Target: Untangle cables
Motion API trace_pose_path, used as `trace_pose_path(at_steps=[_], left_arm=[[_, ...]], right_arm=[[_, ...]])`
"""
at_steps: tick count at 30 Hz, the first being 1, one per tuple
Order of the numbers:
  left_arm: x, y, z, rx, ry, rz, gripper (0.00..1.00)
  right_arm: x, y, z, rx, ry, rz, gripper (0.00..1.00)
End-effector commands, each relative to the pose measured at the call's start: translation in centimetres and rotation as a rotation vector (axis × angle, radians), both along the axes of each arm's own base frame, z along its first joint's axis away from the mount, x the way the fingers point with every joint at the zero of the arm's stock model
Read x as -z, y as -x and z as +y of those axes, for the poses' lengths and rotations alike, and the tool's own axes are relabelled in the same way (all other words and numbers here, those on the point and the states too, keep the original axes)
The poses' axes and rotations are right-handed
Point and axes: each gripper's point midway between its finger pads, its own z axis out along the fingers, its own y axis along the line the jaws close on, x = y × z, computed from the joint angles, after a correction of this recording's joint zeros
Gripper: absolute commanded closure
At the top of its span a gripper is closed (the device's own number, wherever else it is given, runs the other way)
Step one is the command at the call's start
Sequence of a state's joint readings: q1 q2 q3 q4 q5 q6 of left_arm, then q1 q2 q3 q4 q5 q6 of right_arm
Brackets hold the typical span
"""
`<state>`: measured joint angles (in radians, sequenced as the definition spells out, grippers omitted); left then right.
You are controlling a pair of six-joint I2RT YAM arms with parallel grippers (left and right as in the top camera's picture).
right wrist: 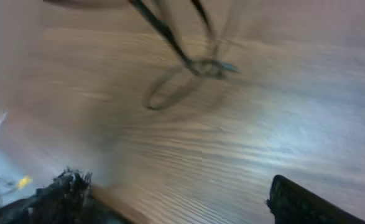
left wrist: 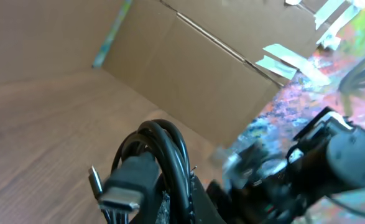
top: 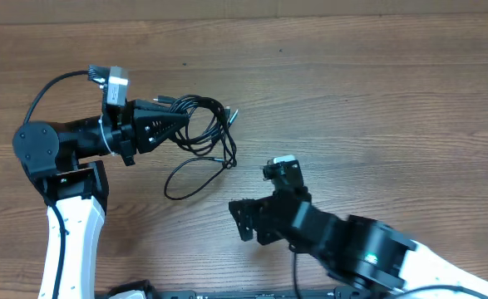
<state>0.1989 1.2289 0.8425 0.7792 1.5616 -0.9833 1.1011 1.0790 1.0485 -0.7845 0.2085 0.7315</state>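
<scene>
My left claw (top: 185,123) is clamped tight on the bunch of thin black cords (top: 204,124). In its wrist view the coils (left wrist: 166,155) stand right over the fingers, with a flat black metal-tipped plug (left wrist: 121,186) hanging in front. My right claw (top: 240,222) is spread wide and holds nothing. Its wrist view is blurred, but only bare wood lies between the fingers (right wrist: 64,190).

I judge the job barely begun. The cords are one clump. One loose loop (top: 187,176) hangs above the brown wooden table (top: 377,100) toward my right claw, and a plug tip (top: 232,113) pokes out on the far side. No cord lies apart yet, so all the separating is left.

Open wood runs wide to the right and beyond the clump. A brown cardboard wall (left wrist: 201,68) bounds the far side.
</scene>
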Motion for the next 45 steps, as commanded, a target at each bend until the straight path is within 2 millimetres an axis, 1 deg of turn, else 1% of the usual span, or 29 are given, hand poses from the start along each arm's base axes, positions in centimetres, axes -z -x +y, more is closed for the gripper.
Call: trace_pose_path(at_steps=[1, 4, 7, 13, 15, 18, 23, 28, 30, 33, 34, 36, 38, 39, 40, 41, 45], left_arm=[[0.5, -0.1, 0.1, 0.015, 0.003, 0.05, 0.96], [1.1, -0.3, 0.1, 0.016, 0.022, 0.14, 0.96], [1.5, -0.4, 0.1, 0.016, 0.039, 0.219, 0.95], [1.5, -0.4, 0.1, 0.016, 0.058, 0.314, 0.96], [1.5, -0.4, 0.1, 0.016, 0.062, 0.333, 0.96], [1.5, -0.3, 0.1, 0.017, 0.067, 0.358, 0.96], [1.5, -0.3, 0.1, 0.019, 0.067, 0.363, 0.96], [1.5, -0.2, -0.2, 0.028, 0.072, 0.396, 0.96], [1.5, -0.1, -0.4, 0.036, 0.071, 0.399, 0.96], [1.5, -0.1, -0.5, 0.039, 0.071, 0.399, 0.96], [1.5, -0.1, -0.5, 0.039, 0.071, 0.399, 0.96], [1.5, -0.1, -0.5, 0.039, 0.071, 0.399, 0.96], [1.5, -0.1, -0.5, 0.039, 0.071, 0.399, 0.96], [1.5, -0.1, -0.5, 0.039, 0.071, 0.399, 0.96], [1.5, -0.1, -0.5, 0.039, 0.07, 0.398, 0.96], [1.5, -0.1, -0.5, 0.039, 0.07, 0.398, 0.96], [1.5, -0.1, -0.5, 0.039, 0.062, 0.355, 0.96]], right_arm=[[-2.8, 0.5, 0.8, -0.13, -0.034, -0.1, 0.07], [-3.0, -0.1, 1.5, -0.18, -0.008, -0.167, 0.07], [-2.6, -1.5, 1.8, -0.177, 0.023, -0.2, 0.08], [1.0, -6.0, 0.2, -0.039, 0.161, -0.174, 0.18], [1.9, -7.4, -0.5, 0.003, 0.183, -0.158, 0.19], [2.4, -9.0, -0.8, 0.036, 0.178, -0.148, 0.22], [2.3, -9.7, 0.7, 0.004, 0.108, -0.139, 0.24], [1.9, -9.7, 1.3, -0.008, 0.083, -0.145, 0.24], [2.0, -9.8, 1.4, -0.007, 0.081, -0.147, 0.32], [2.7, -10.6, 1.8, 0.001, 0.086, -0.147, 0.4], [3.0, -10.8, 2.0, 0.003, 0.089, -0.144, 0.45], [3.7, -11.2, 2.4, 0.003, 0.095, -0.139, 0.53], [4.1, -11.5, 2.7, 0.004, 0.095, -0.139, 0.68], [4.1, -11.6, 2.7, 0.005, 0.093, -0.14, 0.78], [4.0, -11.7, 2.8, 0.006, 0.09, -0.143, 0.9], [3.9, -11.7, 2.8, 0.006, 0.085, -0.147, 0.96], [2.8, -11.6, 2.6, 0.011, 0.067, -0.163, 0.96]])
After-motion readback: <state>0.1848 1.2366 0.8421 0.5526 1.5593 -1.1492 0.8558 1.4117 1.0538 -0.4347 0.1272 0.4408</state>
